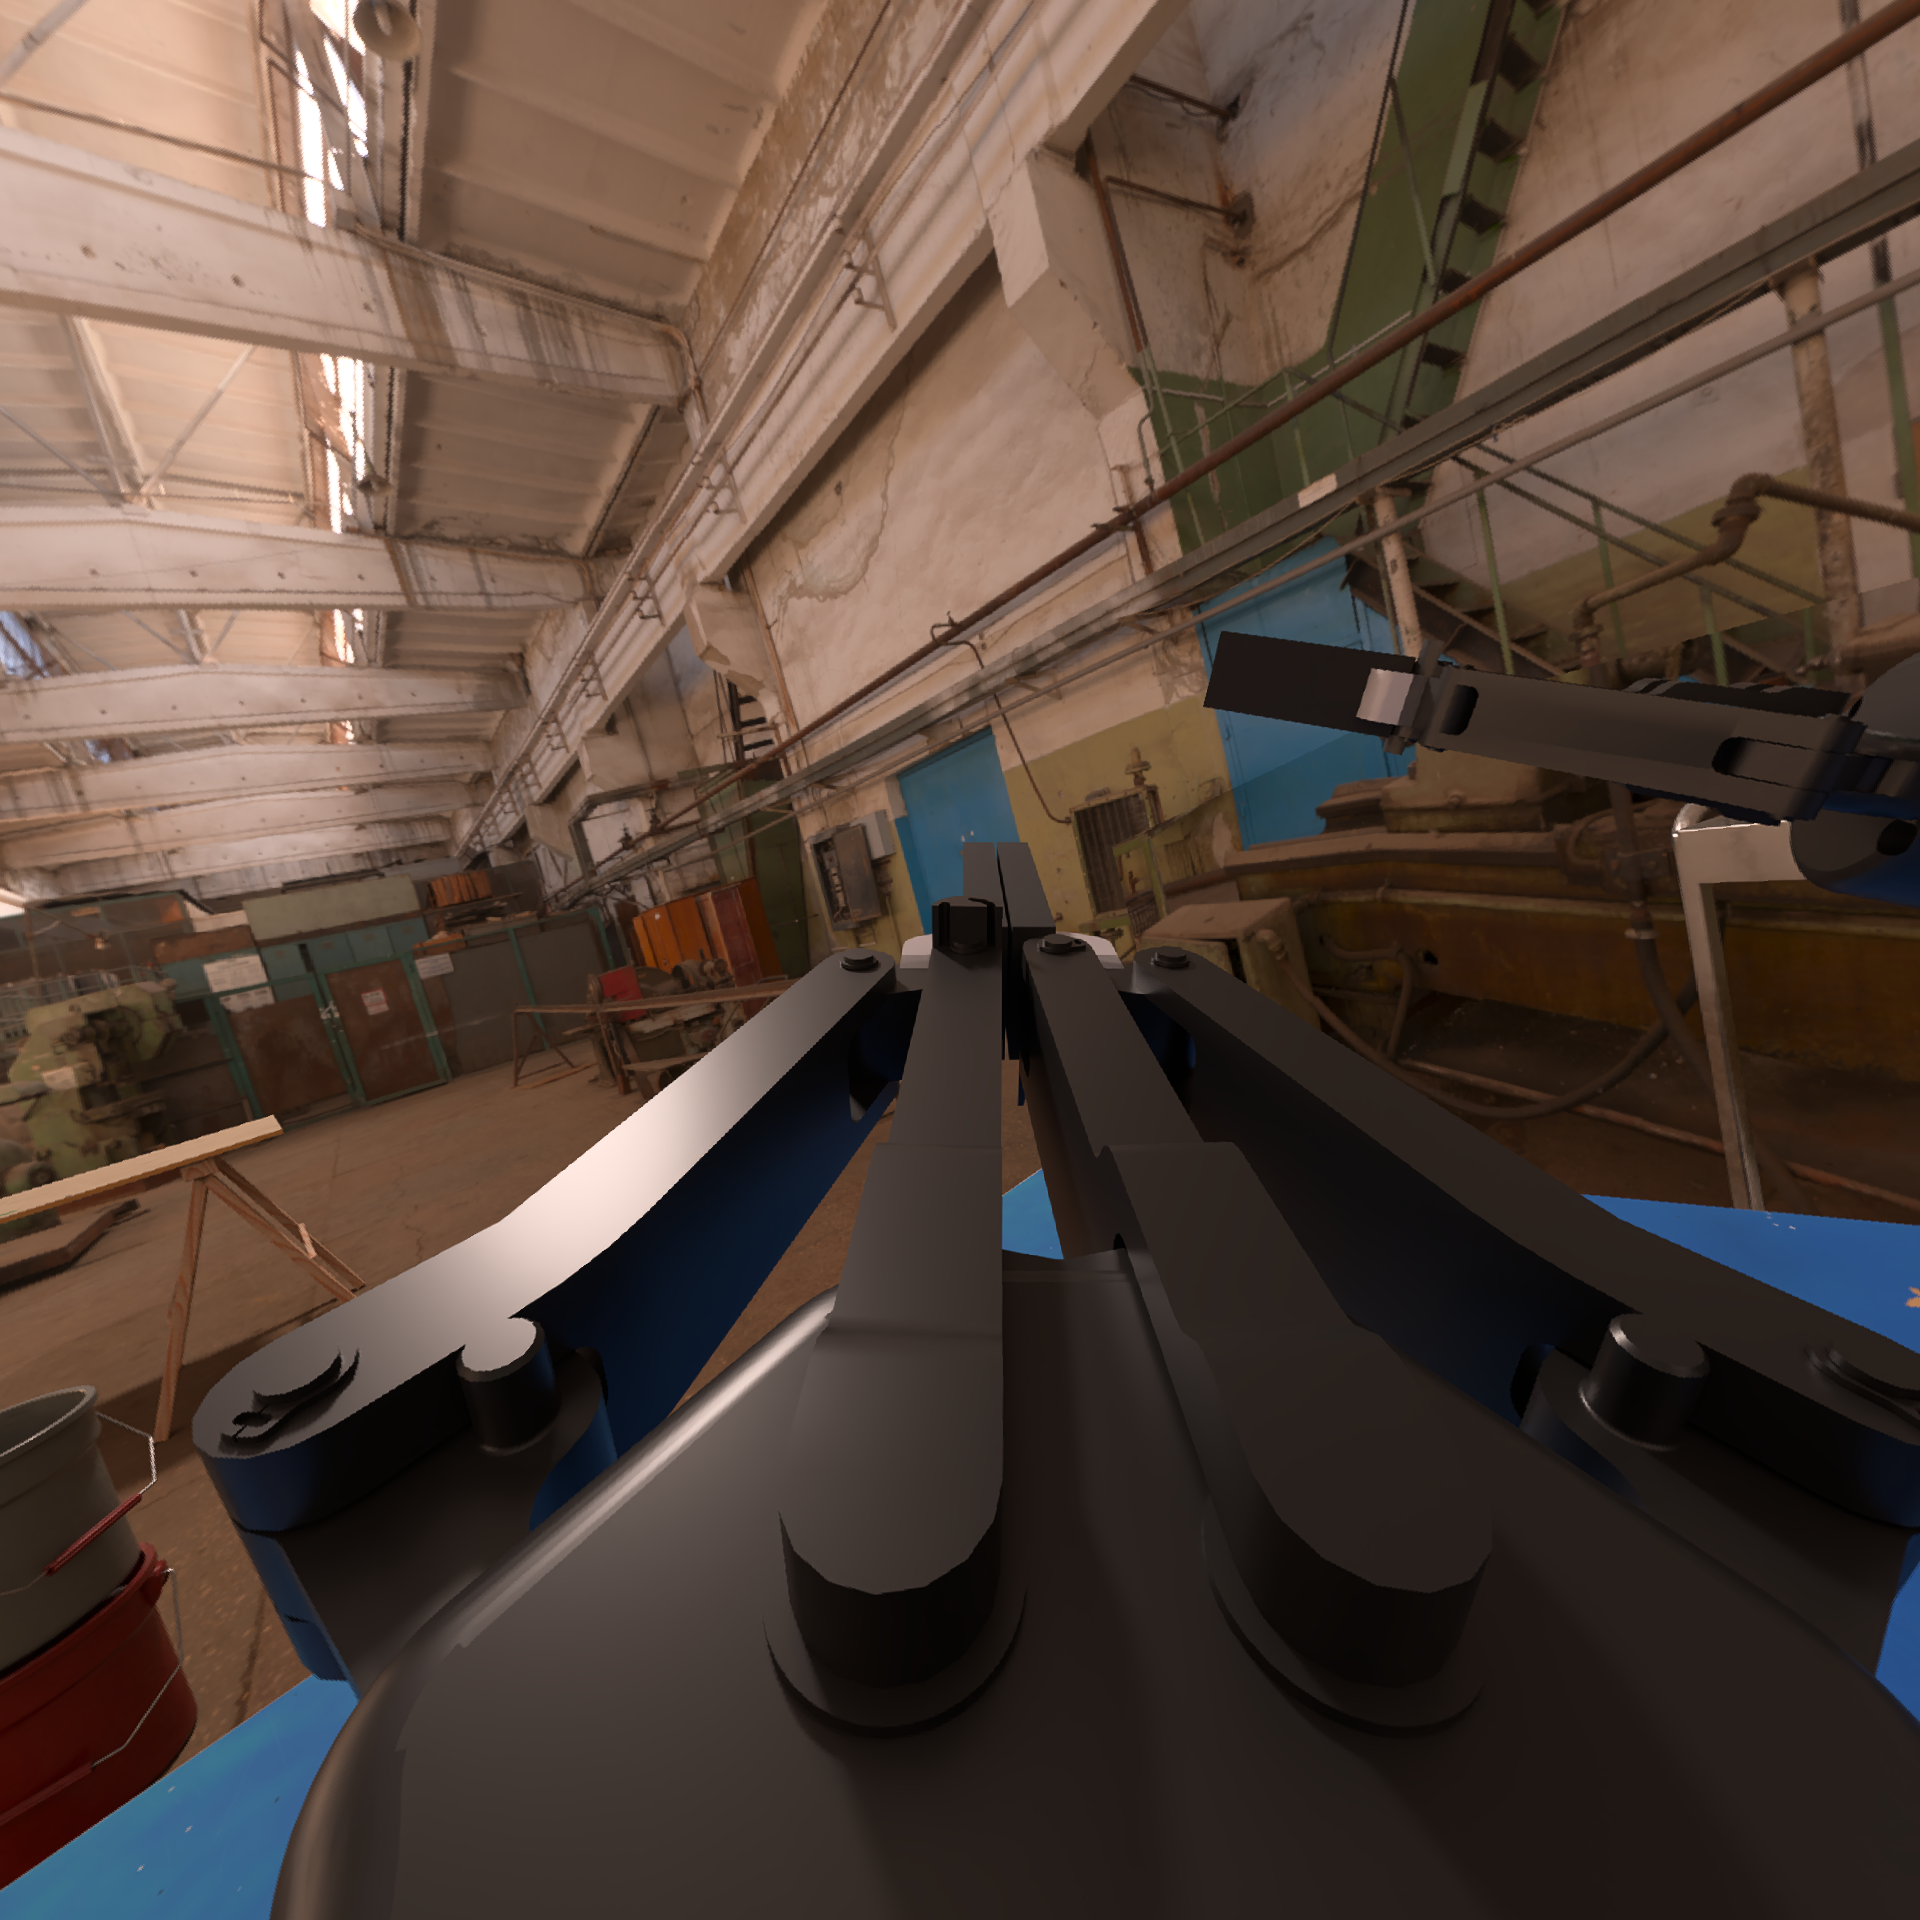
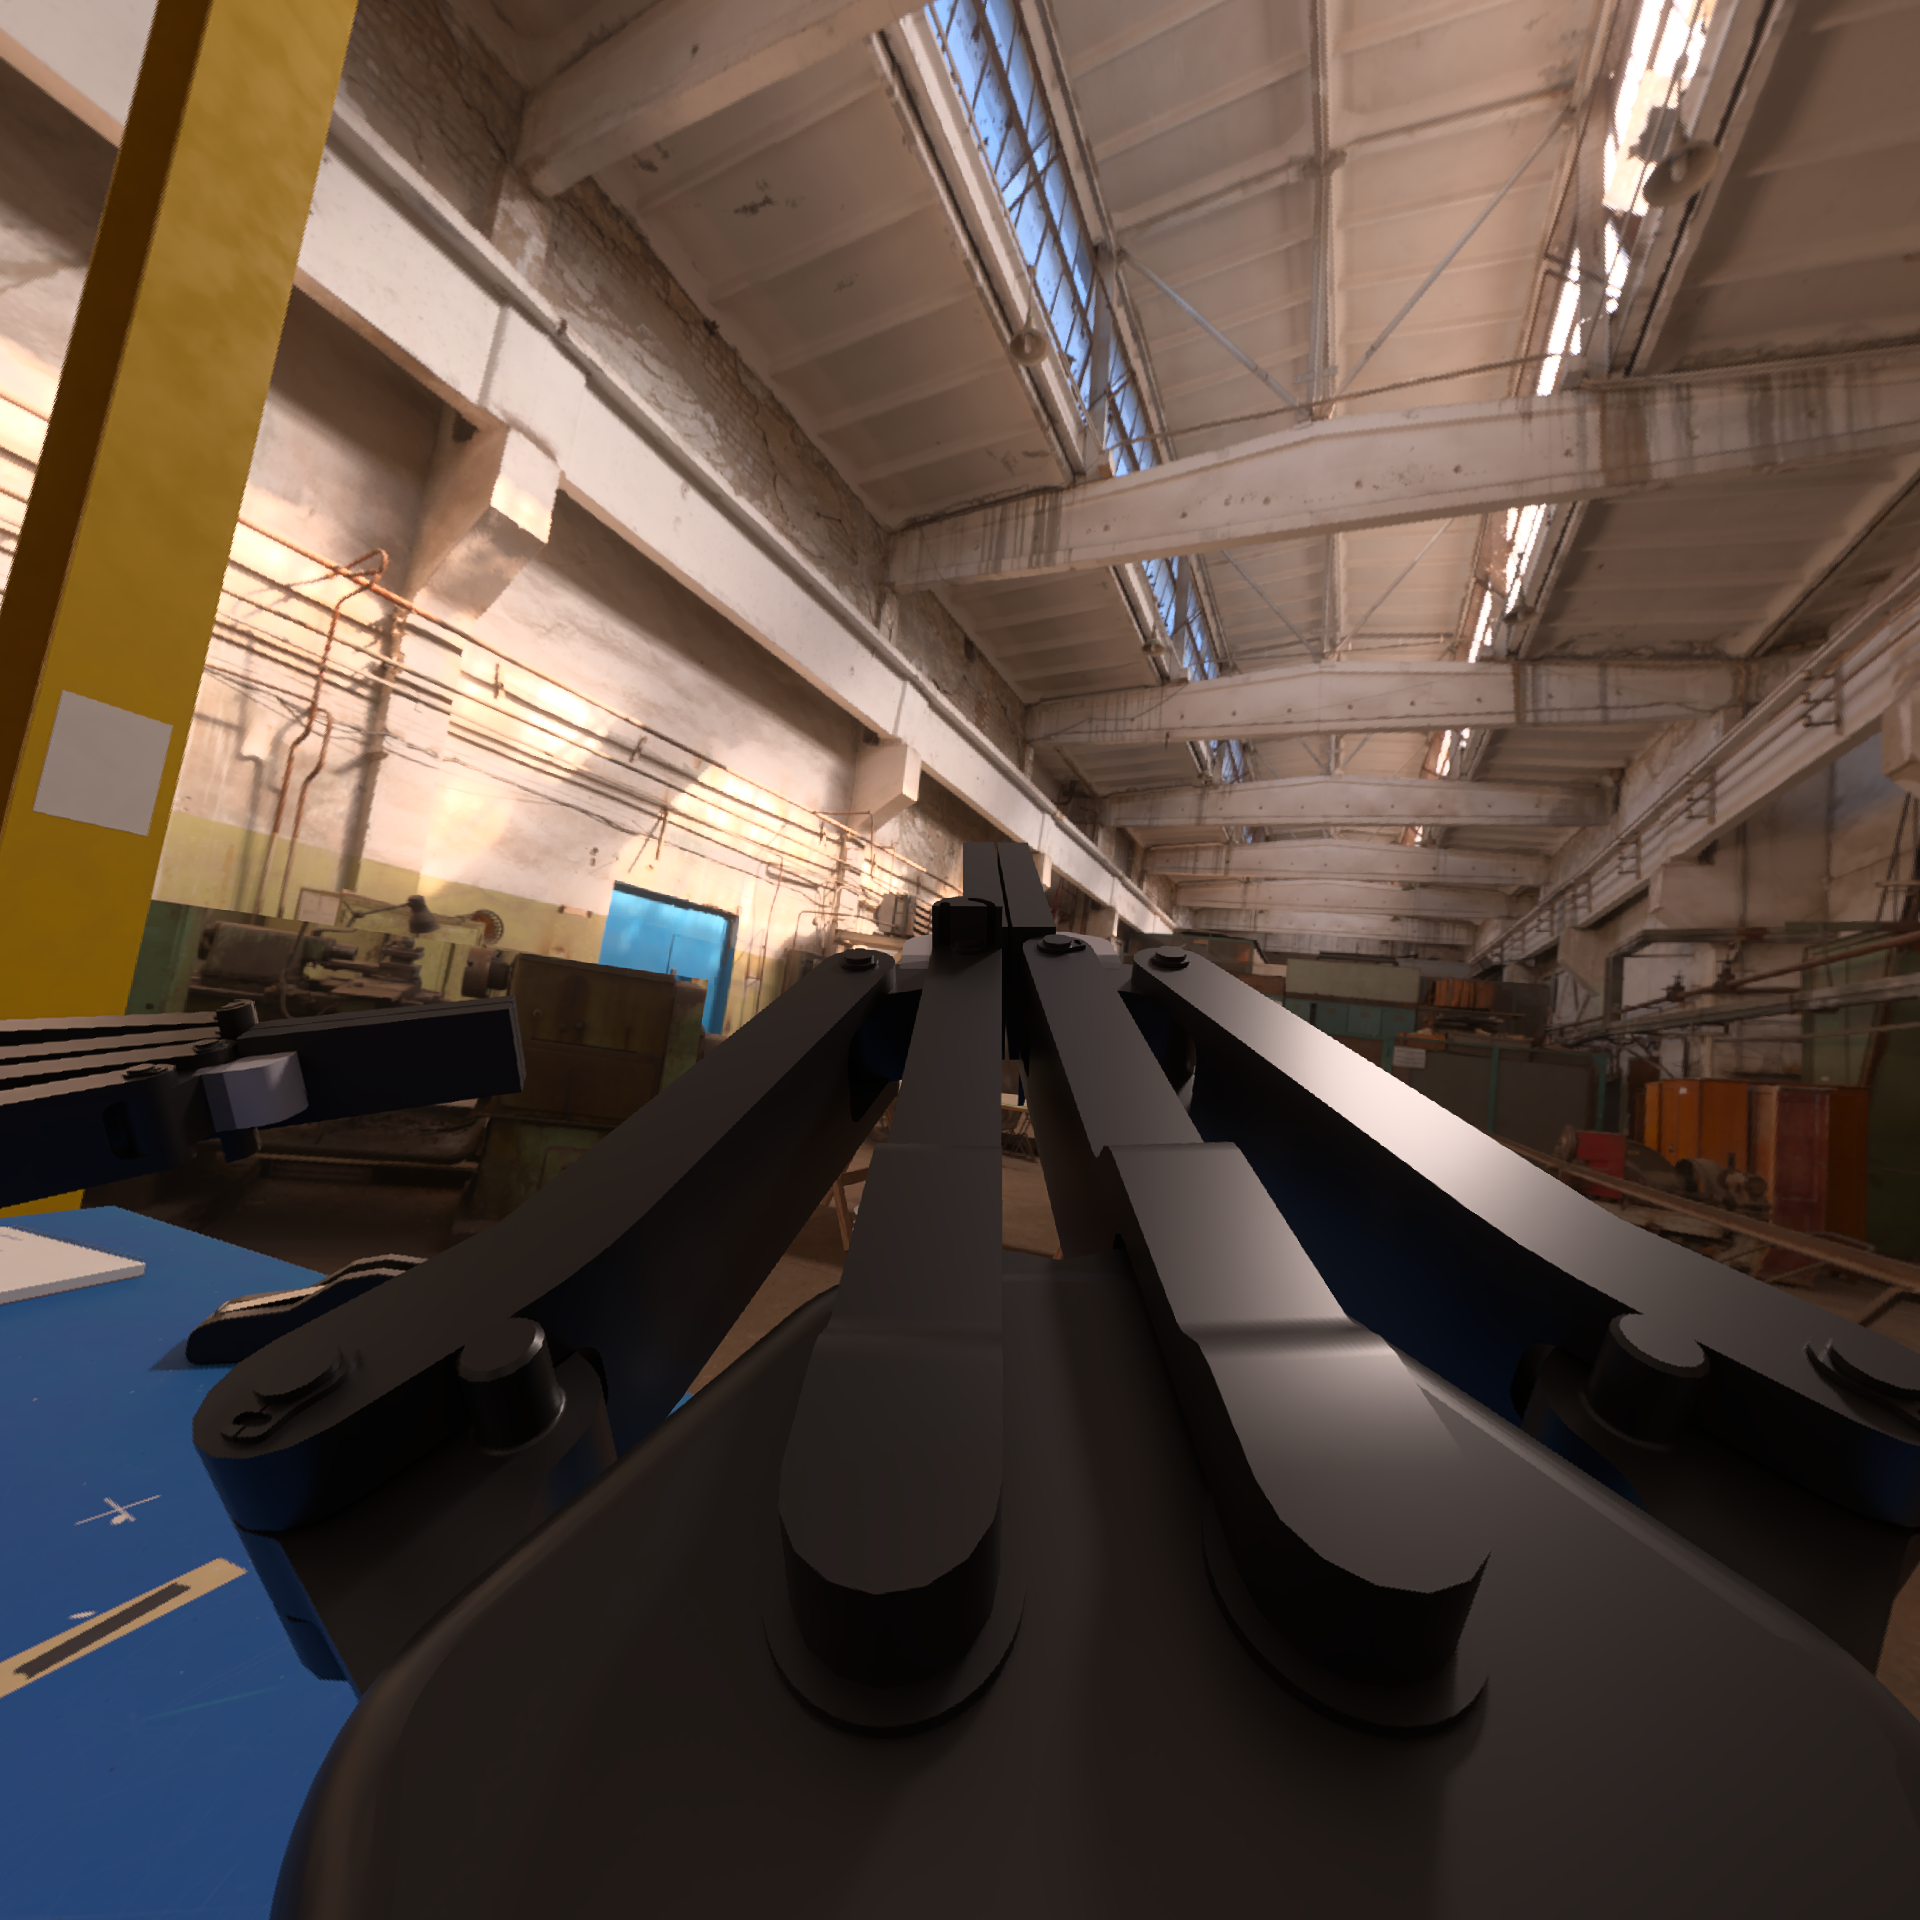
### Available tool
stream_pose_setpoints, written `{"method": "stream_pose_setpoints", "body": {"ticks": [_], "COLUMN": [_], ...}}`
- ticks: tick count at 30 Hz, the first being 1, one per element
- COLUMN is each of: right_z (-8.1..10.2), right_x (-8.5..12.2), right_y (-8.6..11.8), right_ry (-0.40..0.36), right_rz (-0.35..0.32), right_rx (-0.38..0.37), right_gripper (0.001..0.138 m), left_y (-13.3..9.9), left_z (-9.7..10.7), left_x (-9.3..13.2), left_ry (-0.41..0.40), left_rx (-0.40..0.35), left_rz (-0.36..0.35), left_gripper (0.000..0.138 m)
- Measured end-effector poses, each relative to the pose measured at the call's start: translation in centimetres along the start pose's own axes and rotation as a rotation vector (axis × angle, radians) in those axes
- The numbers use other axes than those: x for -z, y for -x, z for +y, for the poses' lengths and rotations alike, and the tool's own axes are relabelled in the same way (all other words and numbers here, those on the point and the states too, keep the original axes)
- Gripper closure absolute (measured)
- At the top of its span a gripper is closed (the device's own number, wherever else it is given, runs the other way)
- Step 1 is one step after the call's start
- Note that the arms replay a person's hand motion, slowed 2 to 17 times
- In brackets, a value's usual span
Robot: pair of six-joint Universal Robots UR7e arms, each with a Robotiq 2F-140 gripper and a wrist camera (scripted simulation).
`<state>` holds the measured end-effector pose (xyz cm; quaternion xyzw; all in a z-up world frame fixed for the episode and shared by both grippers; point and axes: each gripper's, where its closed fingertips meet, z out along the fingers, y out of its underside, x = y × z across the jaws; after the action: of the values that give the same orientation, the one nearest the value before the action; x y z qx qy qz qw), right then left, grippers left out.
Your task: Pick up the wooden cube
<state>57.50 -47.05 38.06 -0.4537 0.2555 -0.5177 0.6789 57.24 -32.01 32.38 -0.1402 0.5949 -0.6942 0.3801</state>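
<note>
No wooden cube shows in either view. My left gripper [image 1: 997, 868] is shut and empty, its two fingers pressed together, pointing out over the workshop hall above the blue table [image 1: 156, 1849]. My right gripper [image 2: 997, 868] is also shut and empty, pointing level across the hall. The right gripper also shows at the right of the left wrist view [image 1: 1288, 681], shut. The left gripper also shows at the left of the right wrist view [image 2: 416, 1049], shut. Both grippers are held well above the table.
The blue table top [image 2: 125, 1766] carries a white flat sheet [image 2: 62, 1262] and a tan and black strip [image 2: 114, 1626]. A tall yellow post [image 2: 145, 520] stands at the left. A grey bucket [image 1: 52, 1507] stacked in a red bucket [image 1: 83, 1714] stands beside the table.
</note>
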Motion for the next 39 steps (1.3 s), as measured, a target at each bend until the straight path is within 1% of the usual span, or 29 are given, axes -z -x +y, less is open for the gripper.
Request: {"method": "stream_pose_setpoints", "body": {"ticks": [27,39], "right_z": [-1.1,-1.3], "right_x": [-0.8,-1.2], "right_y": [-0.1,-0.2], "right_ry": [-0.012,-0.014], "right_rz": [0.022,0.028], "right_rx": [-0.003,-0.006], "right_gripper": [0.138,0.138], "left_y": [0.6,0.9], "left_z": [-1.6,-2.0], "left_x": [-1.3,-1.9], "left_ry": [-0.030,-0.034], "left_rx": [0.027,0.046], "left_rz": [-0.016,-0.024], "left_gripper": [0.138,0.138]}}
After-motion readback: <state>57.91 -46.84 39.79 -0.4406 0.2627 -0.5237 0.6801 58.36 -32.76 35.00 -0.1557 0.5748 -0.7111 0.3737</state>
